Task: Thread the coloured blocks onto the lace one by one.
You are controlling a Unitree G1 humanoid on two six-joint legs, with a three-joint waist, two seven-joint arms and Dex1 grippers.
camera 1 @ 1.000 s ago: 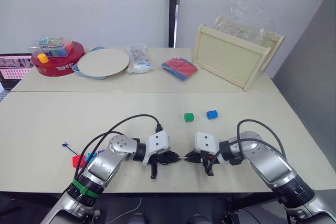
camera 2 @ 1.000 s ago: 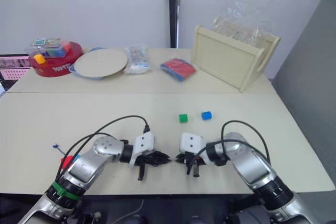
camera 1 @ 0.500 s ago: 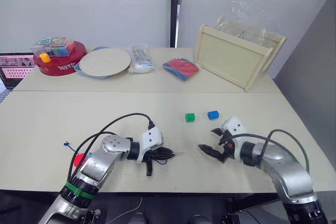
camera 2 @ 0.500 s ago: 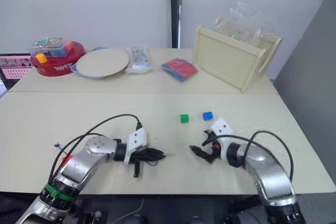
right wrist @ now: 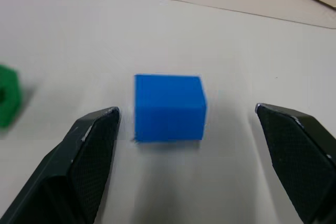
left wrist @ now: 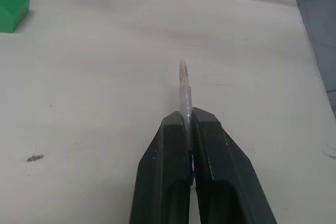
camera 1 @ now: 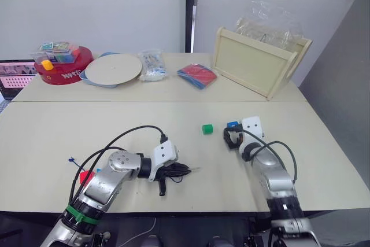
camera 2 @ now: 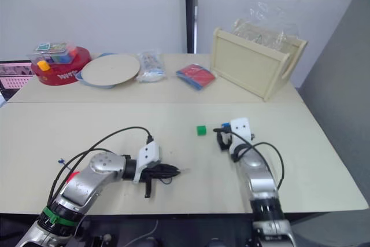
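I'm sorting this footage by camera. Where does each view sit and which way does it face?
Eye views: head stereo pair, looking down over the beige table; both arms show.
Left wrist view: along the left gripper, shut on the dark-blue lace's pale tip.
Right wrist view: along the open right gripper, straddling the small blue plastic cube.
Shared: the small green plastic cube shows in every view.

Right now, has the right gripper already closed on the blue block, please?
No, the right gripper is open, its fingers standing apart on either side of the blue block.
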